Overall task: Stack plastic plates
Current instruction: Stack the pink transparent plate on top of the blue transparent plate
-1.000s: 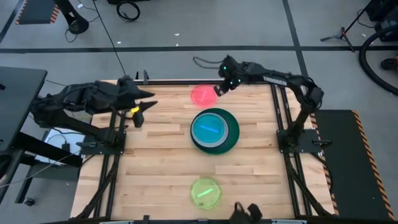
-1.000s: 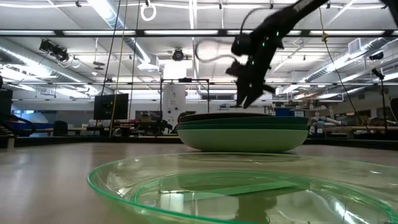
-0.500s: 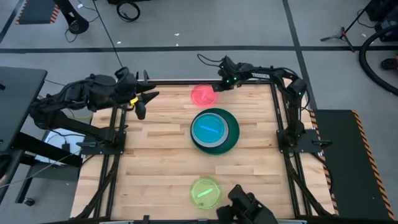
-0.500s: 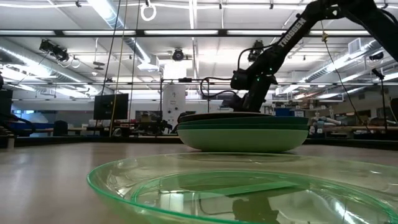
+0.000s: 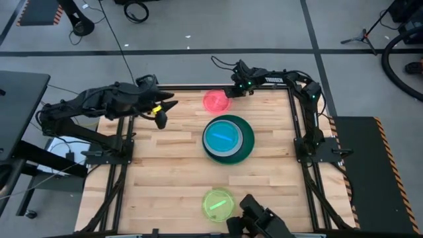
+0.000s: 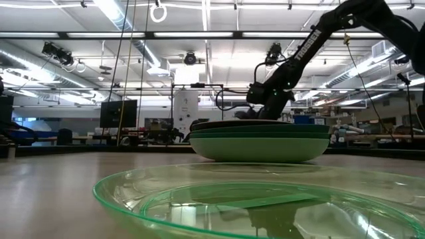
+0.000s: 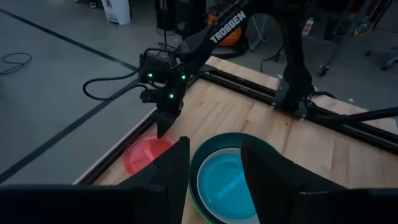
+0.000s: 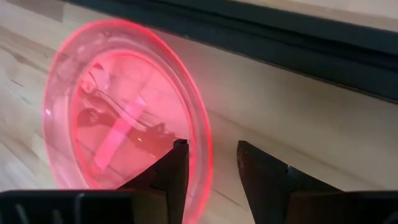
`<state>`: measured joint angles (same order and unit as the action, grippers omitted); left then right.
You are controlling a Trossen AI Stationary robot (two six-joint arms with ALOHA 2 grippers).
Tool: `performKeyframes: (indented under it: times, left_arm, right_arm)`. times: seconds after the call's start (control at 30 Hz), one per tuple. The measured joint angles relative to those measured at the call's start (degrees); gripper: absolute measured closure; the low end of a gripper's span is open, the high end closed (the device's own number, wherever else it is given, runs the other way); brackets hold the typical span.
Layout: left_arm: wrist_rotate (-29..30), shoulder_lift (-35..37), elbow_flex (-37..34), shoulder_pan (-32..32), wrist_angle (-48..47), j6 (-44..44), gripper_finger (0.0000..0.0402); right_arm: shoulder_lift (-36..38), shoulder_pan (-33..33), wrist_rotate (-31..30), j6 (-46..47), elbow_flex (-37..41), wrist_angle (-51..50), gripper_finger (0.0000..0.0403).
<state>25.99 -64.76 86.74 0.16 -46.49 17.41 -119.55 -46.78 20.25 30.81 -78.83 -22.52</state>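
We saw the right claw [image 8: 208, 163] spread open, its fingers straddling the glossy rim of the translucent pink plate [image 5: 216, 101] at the wooden counter's [image 5: 165, 165] far edge; the left claw [image 5: 160, 116] hovered open near the left side, gripping nothing

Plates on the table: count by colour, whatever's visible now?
Pink plate: 1
Cyan plate: 1, top of the stack
Dark green plate: at least 2, under the cyan; lower ones partly hidden
Yellow-green plate: 1
Total visible: at least 5
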Motion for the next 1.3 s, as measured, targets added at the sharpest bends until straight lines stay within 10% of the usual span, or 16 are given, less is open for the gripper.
performKeyframes:
  times: [0.5,1.3]
  left_arm:
    - [0.0,3.9,0.0,0.0,-1.9,-0.1,0.0251]
    - [-0.1,8.2,0.0,-2.8,-7.8,-2.0,0.0251]
  right_arm:
    - [-0.2,2.3,-4.8,2.7,0.2,3.9,0.0392]
    - [32.6,20.4,-8.5,11.7,0.2,-13.7,0.0398]
